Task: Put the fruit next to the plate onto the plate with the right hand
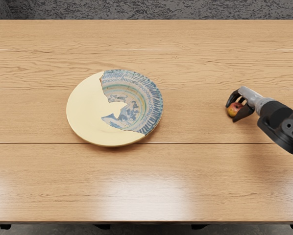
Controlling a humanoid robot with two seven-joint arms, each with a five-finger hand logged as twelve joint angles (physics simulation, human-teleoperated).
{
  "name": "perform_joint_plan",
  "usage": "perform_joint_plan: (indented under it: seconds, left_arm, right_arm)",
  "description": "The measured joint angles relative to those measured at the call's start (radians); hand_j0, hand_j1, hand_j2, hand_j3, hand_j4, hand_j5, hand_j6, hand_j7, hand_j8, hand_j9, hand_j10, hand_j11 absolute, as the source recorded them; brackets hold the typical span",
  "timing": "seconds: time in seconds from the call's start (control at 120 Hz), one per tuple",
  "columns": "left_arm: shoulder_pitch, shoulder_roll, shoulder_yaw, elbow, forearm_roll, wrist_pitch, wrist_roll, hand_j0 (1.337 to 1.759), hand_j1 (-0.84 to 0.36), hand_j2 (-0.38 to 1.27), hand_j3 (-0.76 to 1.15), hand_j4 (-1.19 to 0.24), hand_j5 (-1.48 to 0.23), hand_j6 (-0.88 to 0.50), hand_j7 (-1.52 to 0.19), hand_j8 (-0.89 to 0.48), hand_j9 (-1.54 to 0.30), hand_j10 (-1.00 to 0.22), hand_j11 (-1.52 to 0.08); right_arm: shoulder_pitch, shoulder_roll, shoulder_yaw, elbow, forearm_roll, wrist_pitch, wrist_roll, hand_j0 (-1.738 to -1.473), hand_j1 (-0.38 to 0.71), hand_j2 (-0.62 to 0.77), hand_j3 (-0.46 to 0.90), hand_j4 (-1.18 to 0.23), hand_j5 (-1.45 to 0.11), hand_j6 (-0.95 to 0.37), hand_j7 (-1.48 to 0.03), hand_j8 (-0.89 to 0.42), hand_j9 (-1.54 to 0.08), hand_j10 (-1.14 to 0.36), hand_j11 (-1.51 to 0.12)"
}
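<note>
on the wooden table, the round plate, part cream and part blue-patterned, lies left of centre, and well apart to its right the right hand is clamped around the small yellow-red fruit, off the plate.

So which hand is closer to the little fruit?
Right. The right hand is at the fruit, fingers curled around it, well off to the right of the plate. The left hand is not in the picture at all.
</note>
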Motion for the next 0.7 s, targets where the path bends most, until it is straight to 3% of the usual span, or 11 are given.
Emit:
perform_joint_plan:
  seconds: [0.425,0.7]
  left_arm:
    - [0.000,0.000,0.000,0.000,0.000,0.000,0.000,1.658,0.35,0.00,0.00,0.00,0.00,0.00,0.00,0.00,0.00,0.00,0.00]
    - [0.000,0.000,0.000,0.000,0.000,0.000,0.000,1.658,0.35,0.00,0.00,0.00,0.00,0.00,0.00,0.00,0.00,0.00,0.00]
  right_arm:
    - [0.009,-0.026,0.028,0.012,0.066,0.073,0.030,-1.649,0.36,0.29,0.00,-0.83,-1.19,-0.30,-1.12,-0.27,-1.18,-0.57,-1.17]
    - [0.011,-0.062,0.112,0.057,0.210,0.204,0.030,-1.649,0.35,0.29,0.00,-0.83,-1.21,-0.31,-1.13,-0.25,-1.20,-0.57,-1.18]
